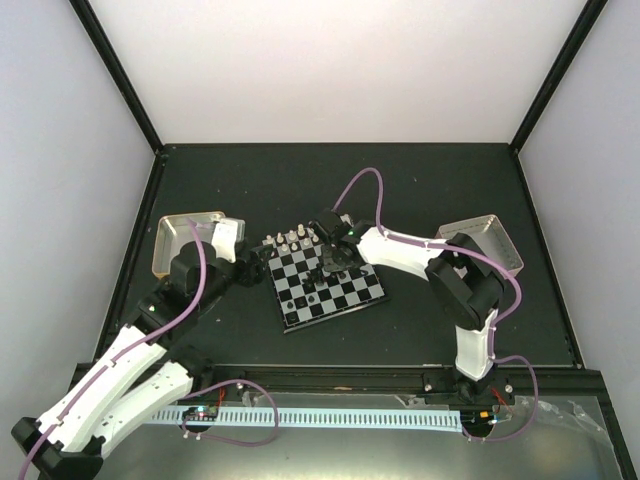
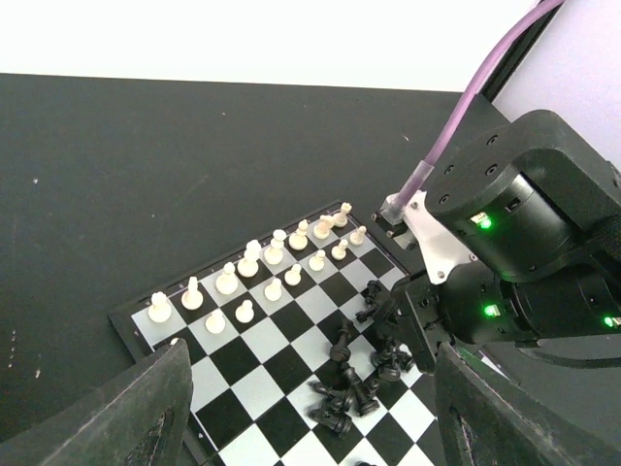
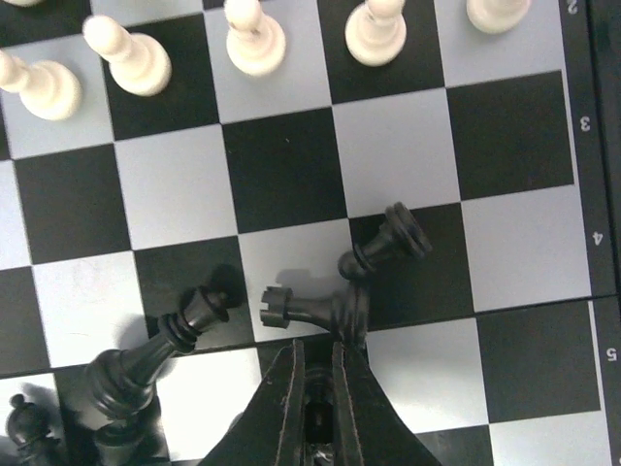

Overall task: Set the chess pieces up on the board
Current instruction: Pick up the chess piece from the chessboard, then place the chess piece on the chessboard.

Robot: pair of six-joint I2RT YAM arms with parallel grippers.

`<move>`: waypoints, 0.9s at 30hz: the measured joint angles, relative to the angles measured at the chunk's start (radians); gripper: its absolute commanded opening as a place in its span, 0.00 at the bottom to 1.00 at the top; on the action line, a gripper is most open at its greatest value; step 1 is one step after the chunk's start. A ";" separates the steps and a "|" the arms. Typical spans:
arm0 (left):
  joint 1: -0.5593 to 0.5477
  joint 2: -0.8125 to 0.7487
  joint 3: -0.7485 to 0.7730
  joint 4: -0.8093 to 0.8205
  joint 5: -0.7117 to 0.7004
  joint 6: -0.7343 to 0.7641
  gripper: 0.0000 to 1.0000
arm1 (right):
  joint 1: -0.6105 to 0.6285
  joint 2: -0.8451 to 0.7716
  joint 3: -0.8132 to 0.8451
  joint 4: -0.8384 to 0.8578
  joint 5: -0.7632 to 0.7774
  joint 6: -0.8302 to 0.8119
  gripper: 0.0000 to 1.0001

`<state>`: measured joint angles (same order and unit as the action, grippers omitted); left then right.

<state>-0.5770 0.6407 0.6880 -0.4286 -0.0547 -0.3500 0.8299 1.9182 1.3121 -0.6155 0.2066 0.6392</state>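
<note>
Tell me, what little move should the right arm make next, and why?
Probably open the right gripper and ease it forward around the toppled black rook. Its jaws look shut just behind that rook, which lies on its side on the chessboard, apparently not gripped.
</note>
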 measured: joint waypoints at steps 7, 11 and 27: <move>0.000 -0.019 0.000 -0.004 -0.030 -0.002 0.70 | 0.000 -0.064 -0.017 0.031 -0.012 -0.007 0.02; 0.000 -0.032 0.000 -0.007 -0.060 -0.008 0.70 | 0.000 -0.144 -0.042 0.046 -0.042 -0.013 0.02; 0.000 -0.080 0.000 -0.012 -0.137 -0.029 0.71 | 0.236 -0.286 -0.225 0.079 -0.111 -0.042 0.03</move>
<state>-0.5770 0.5606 0.6876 -0.4408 -0.1913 -0.3786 1.0657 1.6318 1.0874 -0.5365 0.0952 0.5968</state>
